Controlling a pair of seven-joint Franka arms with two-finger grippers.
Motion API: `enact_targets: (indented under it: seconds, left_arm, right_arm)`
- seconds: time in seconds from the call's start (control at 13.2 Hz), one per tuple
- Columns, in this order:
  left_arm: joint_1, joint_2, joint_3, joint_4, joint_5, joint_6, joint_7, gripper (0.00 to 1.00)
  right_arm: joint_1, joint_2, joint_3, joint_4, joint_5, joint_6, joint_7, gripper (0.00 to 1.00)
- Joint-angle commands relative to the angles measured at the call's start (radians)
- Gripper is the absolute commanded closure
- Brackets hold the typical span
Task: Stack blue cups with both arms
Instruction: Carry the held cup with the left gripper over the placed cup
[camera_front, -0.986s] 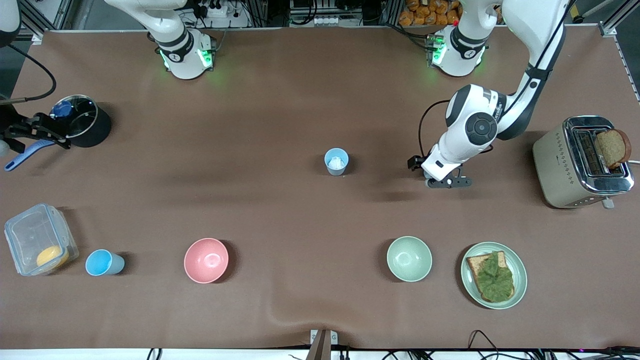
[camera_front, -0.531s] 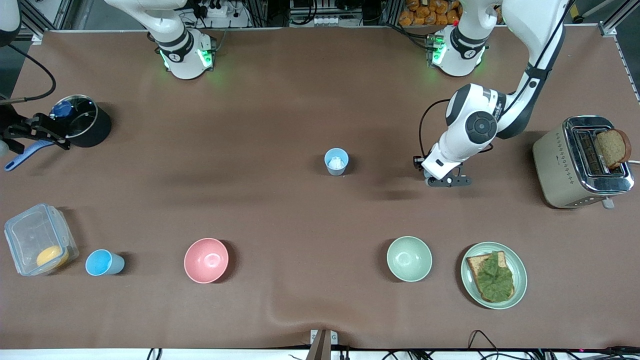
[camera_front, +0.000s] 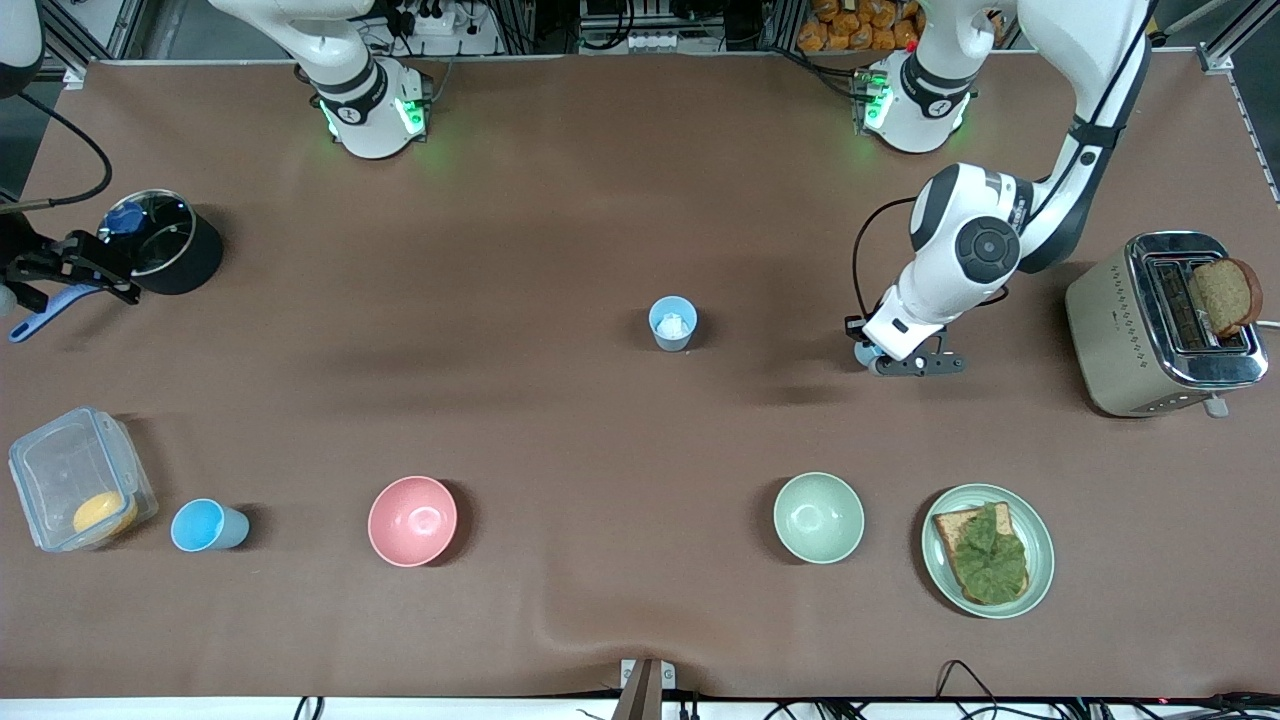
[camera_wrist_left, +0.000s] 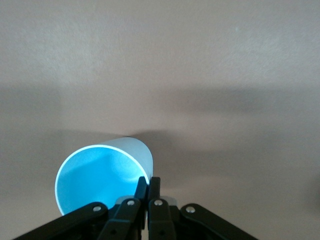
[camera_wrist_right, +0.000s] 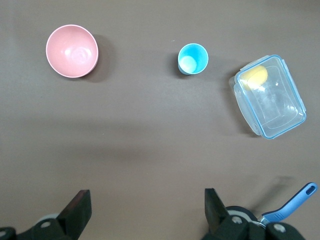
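Note:
My left gripper (camera_front: 908, 363) is shut on the rim of a blue cup (camera_wrist_left: 102, 175), one finger inside it and one outside, low over the table between the toaster and the paler cup. Only a sliver of that cup (camera_front: 862, 353) shows in the front view. The paler blue cup (camera_front: 672, 322) with a white patch inside stands upright mid-table. Another blue cup (camera_front: 205, 526) stands near the front edge beside a clear container; it also shows in the right wrist view (camera_wrist_right: 193, 58). My right gripper (camera_front: 95, 268) (camera_wrist_right: 145, 207) is open and empty, high up beside the black pot.
A pink bowl (camera_front: 412, 520), a pale green bowl (camera_front: 818, 517) and a plate with a sandwich (camera_front: 988, 550) line the front. A toaster (camera_front: 1165, 325) stands at the left arm's end. A black pot (camera_front: 170, 245) and a clear container (camera_front: 75, 490) sit at the right arm's end.
My left gripper has moved a little toward the toaster and closed on the blue cup. The right gripper has hardly moved.

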Motion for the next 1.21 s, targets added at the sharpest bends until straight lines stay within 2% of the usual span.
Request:
enact_targets:
  seconds: [0.0,0.3,0.61,0.76,0.91,0.99,1.14]
  left_arm:
    - [-0.023,-0.103,-0.002,0.051,0.016,-0.106,-0.001,1.0]
    - [-0.178,-0.118,-0.001,0.178,0.011,-0.117,-0.027,1.0]
    - [-0.364,-0.036,0.002,0.333,0.014,-0.117,-0.104,1.0]
    - [-0.486,0.03,0.049,0.407,0.014,-0.117,-0.238,1.0]
    - [-0.62,0.096,0.152,0.476,0.011,-0.119,-0.268,1.0]
    - [-0.666,0.128,0.187,0.505,-0.009,-0.119,-0.282,1.0]
    - [-0.708,0.162,0.212,0.528,-0.023,-0.117,-0.309,1.0]
  right_arm:
    - [-0.008,0.002,0.008,0.007,-0.016,0.004,-0.005,0.0]
    - [-0.01,0.002,0.008,0.005,-0.016,0.001,-0.005,0.0]
    - [-0.013,0.002,0.008,0.004,-0.016,0.001,-0.005,0.0]
    - [-0.013,0.002,0.008,0.004,-0.016,-0.001,-0.005,0.0]
    - [-0.014,0.002,0.008,0.004,-0.016,-0.002,-0.005,0.0]
    - [-0.016,0.004,0.008,0.004,-0.014,-0.001,-0.005,0.0]
    - [-0.017,0.004,0.007,0.002,-0.016,-0.002,-0.005,0.0]
